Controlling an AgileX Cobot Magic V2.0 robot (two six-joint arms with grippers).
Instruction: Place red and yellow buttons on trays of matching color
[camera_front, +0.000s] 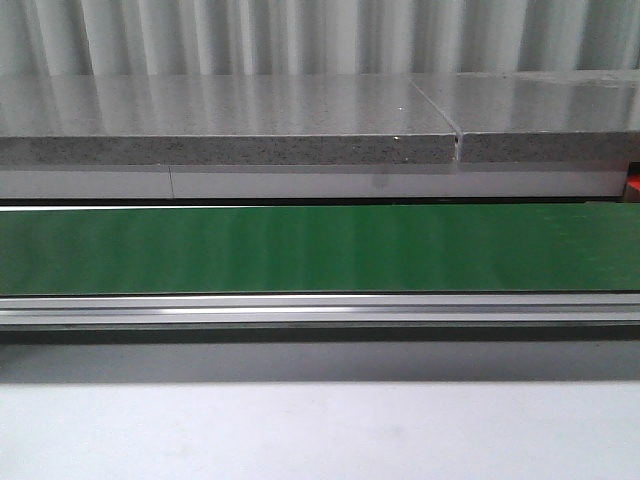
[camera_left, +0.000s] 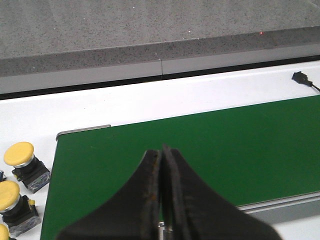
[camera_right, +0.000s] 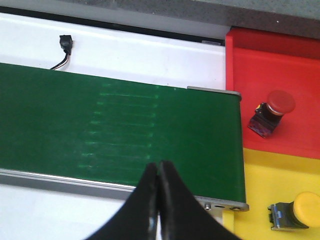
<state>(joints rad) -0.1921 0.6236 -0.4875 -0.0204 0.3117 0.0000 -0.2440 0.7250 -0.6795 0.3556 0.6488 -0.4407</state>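
In the left wrist view my left gripper (camera_left: 161, 150) is shut and empty over the green belt (camera_left: 200, 150). Three yellow buttons lie on the white table beside the belt's end: one (camera_left: 22, 160), a second (camera_left: 12, 200) and a third cut off by the frame's edge (camera_left: 3, 233). In the right wrist view my right gripper (camera_right: 158, 165) is shut and empty over the belt's (camera_right: 125, 130) near rail. A red button (camera_right: 272, 110) lies on the red tray (camera_right: 280, 60). A yellow button (camera_right: 295, 212) lies on the yellow tray (camera_right: 280, 175). The front view shows no button, tray or gripper.
The green conveyor belt (camera_front: 320, 248) runs across the front view, with an aluminium rail (camera_front: 320, 310) on its near side and a grey stone shelf (camera_front: 230, 120) behind. A small black connector with a cable lies on the white table (camera_right: 65, 44), and also shows in the left wrist view (camera_left: 299, 76).
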